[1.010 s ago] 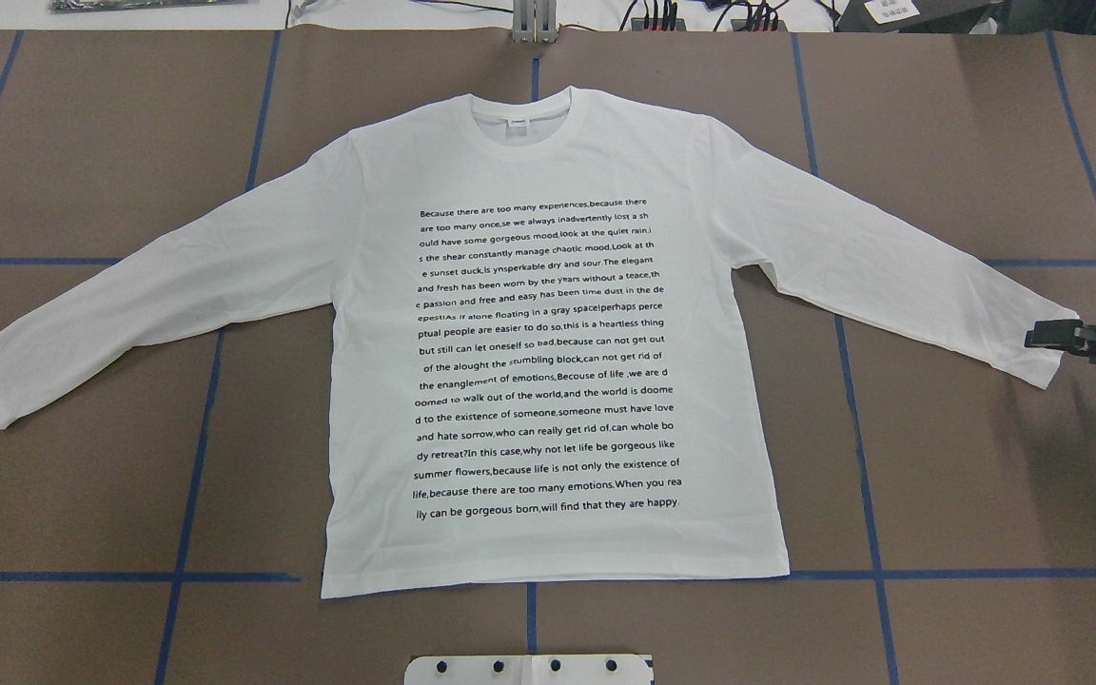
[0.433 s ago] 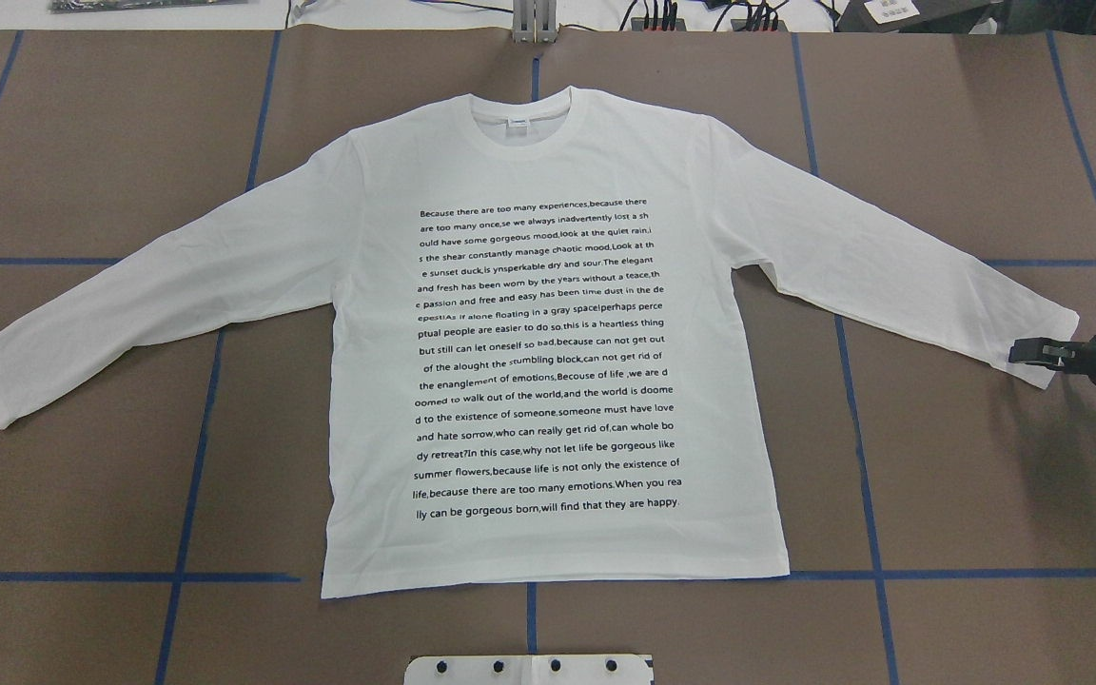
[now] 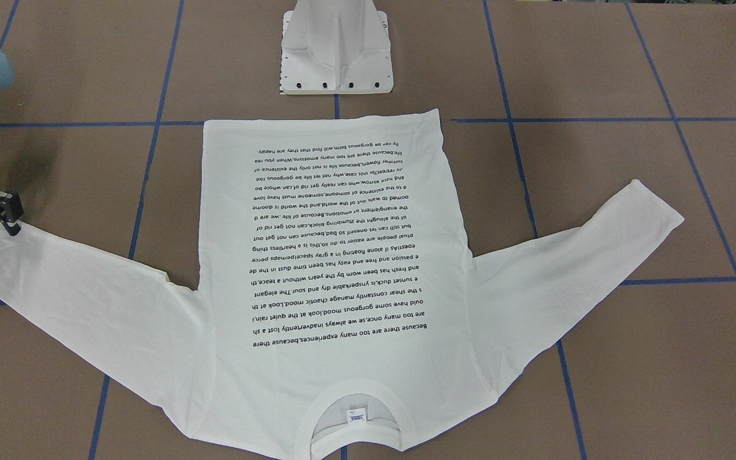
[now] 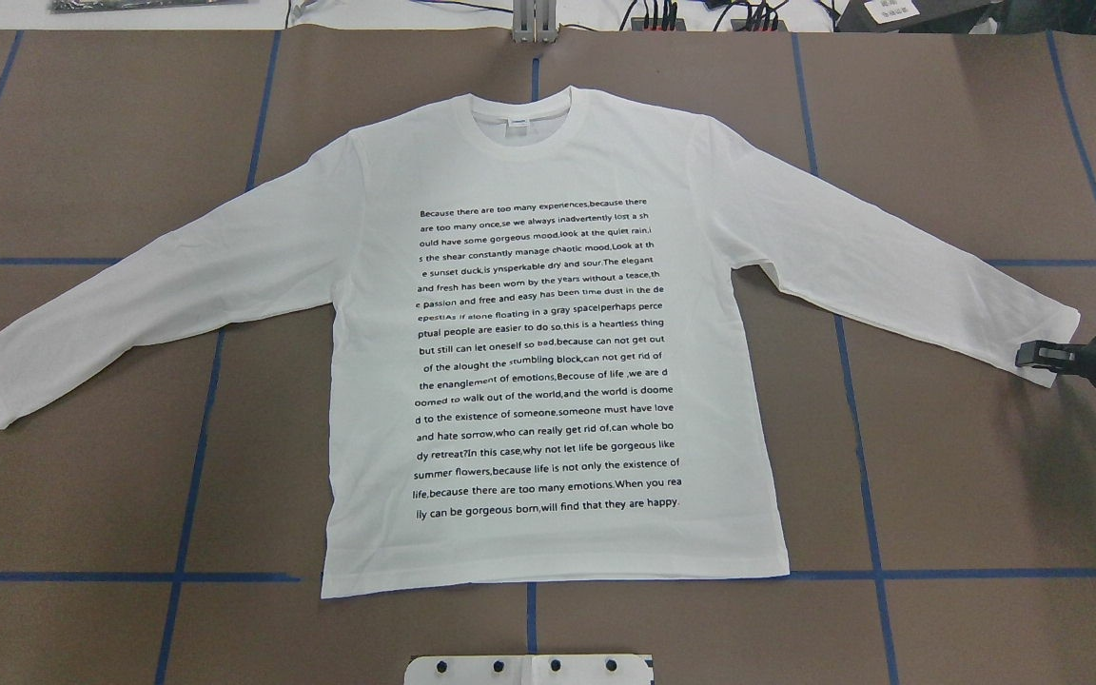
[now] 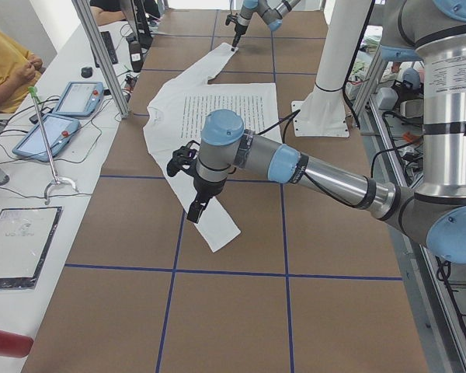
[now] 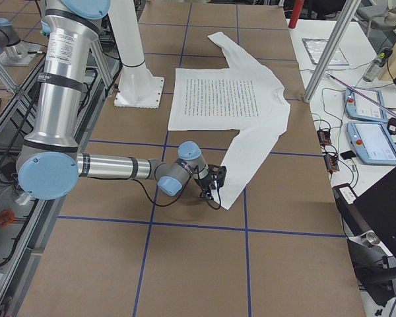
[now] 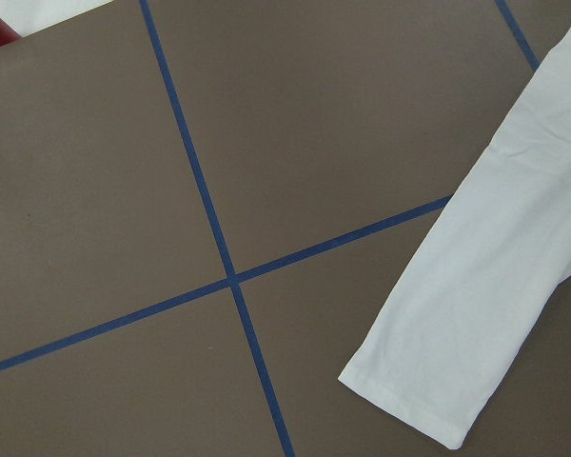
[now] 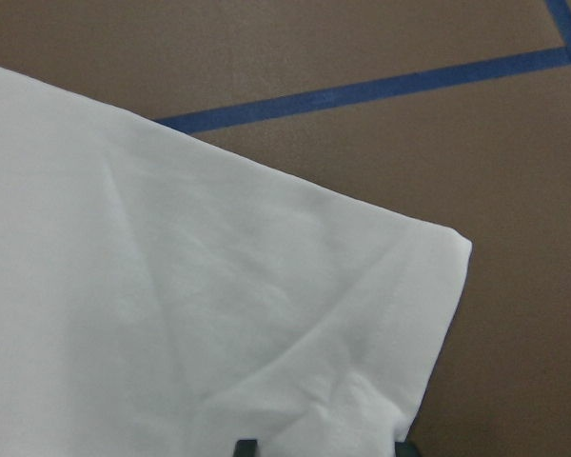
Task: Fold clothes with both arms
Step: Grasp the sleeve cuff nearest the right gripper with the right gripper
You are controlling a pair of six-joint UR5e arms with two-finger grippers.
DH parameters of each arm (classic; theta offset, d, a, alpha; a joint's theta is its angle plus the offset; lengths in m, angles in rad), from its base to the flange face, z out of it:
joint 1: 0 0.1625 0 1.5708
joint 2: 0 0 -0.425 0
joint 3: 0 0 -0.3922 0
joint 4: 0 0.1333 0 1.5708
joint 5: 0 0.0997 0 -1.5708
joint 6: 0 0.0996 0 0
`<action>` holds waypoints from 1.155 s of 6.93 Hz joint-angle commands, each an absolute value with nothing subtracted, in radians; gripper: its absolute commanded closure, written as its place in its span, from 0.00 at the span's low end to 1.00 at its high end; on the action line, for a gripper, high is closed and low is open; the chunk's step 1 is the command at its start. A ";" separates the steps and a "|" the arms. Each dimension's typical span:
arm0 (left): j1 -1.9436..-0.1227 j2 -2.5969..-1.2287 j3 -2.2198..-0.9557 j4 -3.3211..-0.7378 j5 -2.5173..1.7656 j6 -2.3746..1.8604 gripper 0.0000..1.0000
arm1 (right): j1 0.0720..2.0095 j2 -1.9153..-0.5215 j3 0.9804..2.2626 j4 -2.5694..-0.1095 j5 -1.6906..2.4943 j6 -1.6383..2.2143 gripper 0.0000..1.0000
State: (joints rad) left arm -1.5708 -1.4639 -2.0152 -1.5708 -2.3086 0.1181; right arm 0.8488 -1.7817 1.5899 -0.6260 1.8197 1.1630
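Note:
The white long-sleeved T-shirt (image 4: 548, 333) lies flat on the brown table, text side up, with its collar (image 4: 534, 105) at the far side and both sleeves spread out. My right gripper (image 4: 1033, 357) is low at the right sleeve's cuff (image 4: 1052, 333). In the right wrist view its two fingertips (image 8: 245, 445) stand apart over the wrinkled cuff corner (image 8: 362, 314), but it is half shut and closing. My left gripper (image 5: 193, 211) shows only in the exterior left view, hanging above the left sleeve's cuff (image 5: 217, 233); it is open. That cuff also shows in the left wrist view (image 7: 428, 381).
The white pedestal base (image 3: 336, 51) stands at the robot's side of the table, just beyond the shirt's hem. Blue tape lines (image 4: 186, 476) cross the table. A side bench with tablets (image 5: 62, 101), metal posts (image 5: 101, 54) and a seated person (image 5: 4, 62) lies beyond the collar side.
My right gripper moved down onto the cuff's near corner. The shirt has not shifted.

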 commanded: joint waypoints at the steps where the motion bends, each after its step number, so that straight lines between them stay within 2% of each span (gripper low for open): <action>1: -1.571 -1.465 -2.014 -1.571 -2.309 0.118 0.00 | 0.857 -1.781 1.670 -0.638 1.827 1.155 1.00; 4: -1.571 -1.463 -2.013 -1.571 -2.309 0.120 0.00 | 0.909 -1.752 1.706 -0.643 1.827 1.147 1.00; 6: -1.571 -1.463 -2.013 -1.571 -2.309 0.120 0.00 | 0.937 -1.598 1.750 -0.643 1.813 1.150 1.00; 8: -1.572 -1.463 -2.013 -1.571 -2.307 0.120 0.00 | 0.930 -1.356 1.750 -0.679 1.778 1.198 1.00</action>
State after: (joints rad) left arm -1.5718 -1.4634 -2.0126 -1.5708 -2.3077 0.1196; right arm 0.9327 -1.4892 1.7457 -0.6522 1.8008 1.1677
